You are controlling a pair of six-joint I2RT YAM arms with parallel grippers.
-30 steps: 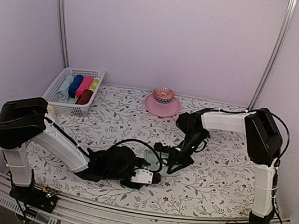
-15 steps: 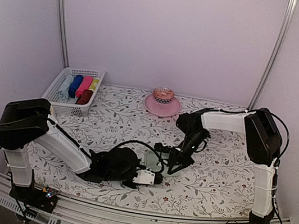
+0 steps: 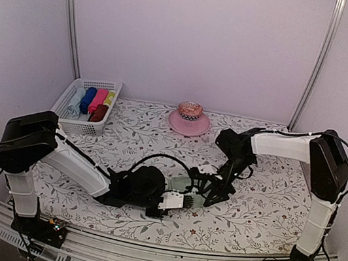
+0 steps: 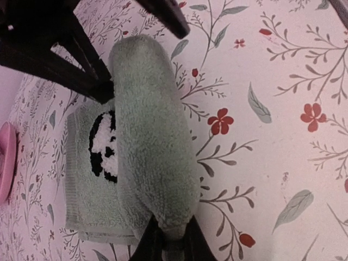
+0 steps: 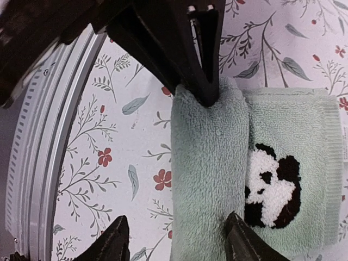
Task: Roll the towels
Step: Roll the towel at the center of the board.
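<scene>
A pale sage green towel (image 3: 182, 183) with a black-and-white panda motif (image 5: 272, 185) lies near the table's front middle. Its near part is wound into a thick roll (image 4: 149, 136), and the rest lies flat beside it (image 4: 87, 206). My left gripper (image 4: 169, 242) is shut on one end of the roll, and it shows in the top view (image 3: 189, 199). At the opposite end, my right gripper (image 5: 176, 239) stands open, also seen in the top view (image 3: 207, 190). One of its fingers (image 5: 117, 239) is over bare cloth cover, the other (image 5: 239, 239) at the roll's seam.
A white basket (image 3: 76, 127) at the back left holds several rolled towels, one of them dark red (image 3: 99, 113). A pink plate (image 3: 188, 125) with a small bowl stands at the back middle. The metal front rail (image 5: 43, 163) runs close by the roll.
My left gripper has shut on the roll's end and shifted right. My right gripper has opened, and it has risen a little.
</scene>
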